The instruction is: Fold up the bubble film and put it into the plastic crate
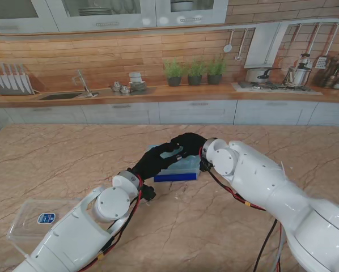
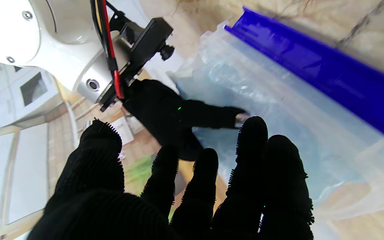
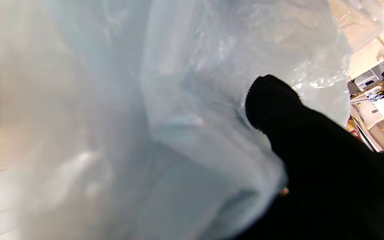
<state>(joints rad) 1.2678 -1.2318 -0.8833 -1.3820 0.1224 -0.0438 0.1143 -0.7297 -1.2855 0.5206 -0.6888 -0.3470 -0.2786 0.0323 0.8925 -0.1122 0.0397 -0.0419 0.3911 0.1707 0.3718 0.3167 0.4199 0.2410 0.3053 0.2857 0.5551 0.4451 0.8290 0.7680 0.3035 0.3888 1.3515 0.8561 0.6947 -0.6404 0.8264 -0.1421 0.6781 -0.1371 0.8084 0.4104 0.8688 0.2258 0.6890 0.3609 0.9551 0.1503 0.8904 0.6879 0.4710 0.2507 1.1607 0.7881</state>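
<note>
Both gloved hands meet over the bubble film (image 1: 178, 165) at mid-table: the right hand (image 1: 187, 143) looks clamped on a bunched fold of it, while the left hand (image 1: 152, 163) hovers with fingers (image 2: 252, 133) spread, gripping nothing. Light, limp and slippery, the film should crease best pinched at corners. A plastic crate (image 1: 33, 218) sits under the film, its lid beside the left arm.
</note>
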